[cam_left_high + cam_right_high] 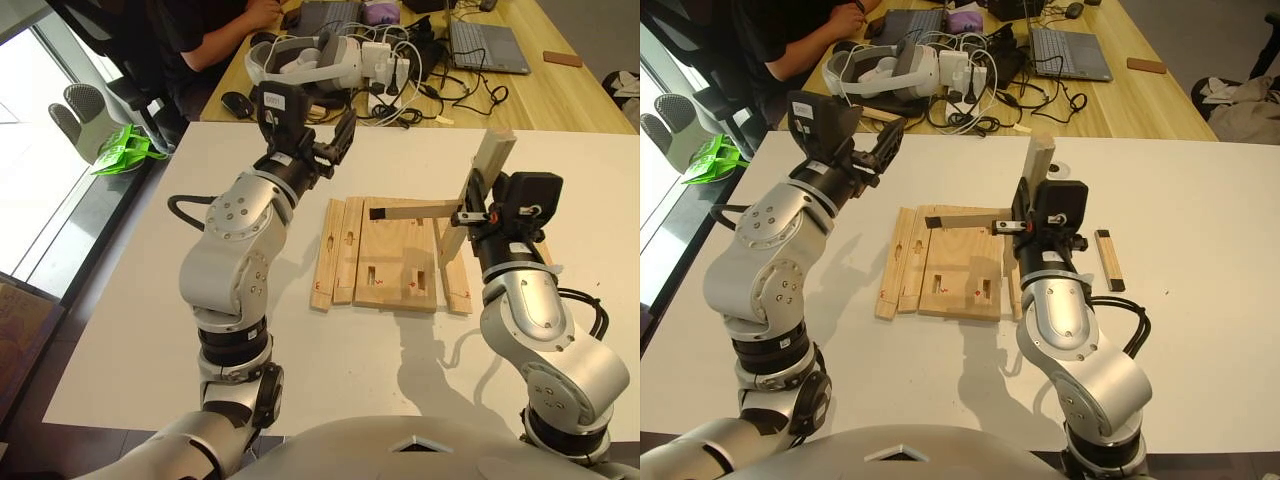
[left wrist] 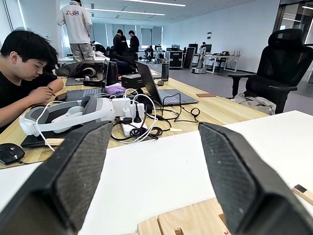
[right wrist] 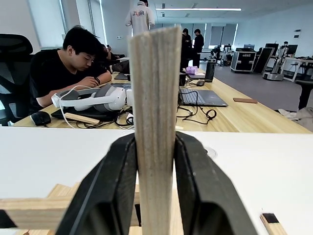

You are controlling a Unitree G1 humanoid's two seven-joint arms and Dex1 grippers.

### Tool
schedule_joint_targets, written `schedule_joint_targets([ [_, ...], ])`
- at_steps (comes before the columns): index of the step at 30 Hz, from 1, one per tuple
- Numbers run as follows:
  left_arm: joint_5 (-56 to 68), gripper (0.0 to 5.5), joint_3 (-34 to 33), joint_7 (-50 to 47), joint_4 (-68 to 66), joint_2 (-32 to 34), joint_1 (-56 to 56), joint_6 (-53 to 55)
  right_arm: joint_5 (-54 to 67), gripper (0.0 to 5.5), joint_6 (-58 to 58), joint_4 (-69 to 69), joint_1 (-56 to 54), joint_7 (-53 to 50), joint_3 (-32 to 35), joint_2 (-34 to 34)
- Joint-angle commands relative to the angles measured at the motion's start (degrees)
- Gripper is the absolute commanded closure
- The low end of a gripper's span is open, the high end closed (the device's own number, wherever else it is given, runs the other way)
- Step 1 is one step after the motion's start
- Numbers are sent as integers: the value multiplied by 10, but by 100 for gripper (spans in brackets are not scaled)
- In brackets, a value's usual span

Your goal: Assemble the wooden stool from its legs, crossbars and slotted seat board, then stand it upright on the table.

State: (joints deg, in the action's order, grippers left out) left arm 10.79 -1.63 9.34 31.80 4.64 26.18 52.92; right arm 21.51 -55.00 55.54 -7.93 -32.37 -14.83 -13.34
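Note:
The slotted seat board [image 1: 395, 262] lies flat at the middle of the white table. Two flat wooden legs [image 1: 334, 252] lie against its left side, and another piece [image 1: 456, 278] lies along its right side. My right gripper [image 1: 472, 216] is shut on a wooden leg [image 1: 487, 172], holding it tilted upright over the board's right edge. A crossbar [image 1: 412, 210] sticks out leftward from that leg above the board. In the right wrist view the leg [image 3: 153, 107] stands between the shut fingers [image 3: 110, 196]. My left gripper [image 1: 335, 148] hangs open and empty above the table, behind the board's left corner.
A short loose bar [image 1: 1107, 260] with dark ends lies on the table right of my right arm. Behind the white table stands a wooden desk [image 1: 520, 95] with laptops, a headset [image 1: 300, 62] and cables, where a person sits. The table's left edge [image 1: 120, 260] drops to the floor.

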Motion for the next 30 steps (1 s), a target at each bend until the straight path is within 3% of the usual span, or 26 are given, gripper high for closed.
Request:
schedule_joint_targets([
  [1,1,225,-5,-13,6,2,-8,3,-5,452,-16,44,-24,23,-19,27],
  [7,3,225,-7,-24,17,5,-17,4,57,452,-76,44,16,30,27,119],
  [10,1,225,-11,-33,27,5,-27,7,129,452,-122,45,20,16,77,127],
  [22,-3,225,-13,-66,70,0,-62,19,398,452,-182,45,-87,-92,174,-8],
  [30,-4,225,-8,-75,57,2,-55,-4,597,452,-111,8,-70,-176,222,-91],
])
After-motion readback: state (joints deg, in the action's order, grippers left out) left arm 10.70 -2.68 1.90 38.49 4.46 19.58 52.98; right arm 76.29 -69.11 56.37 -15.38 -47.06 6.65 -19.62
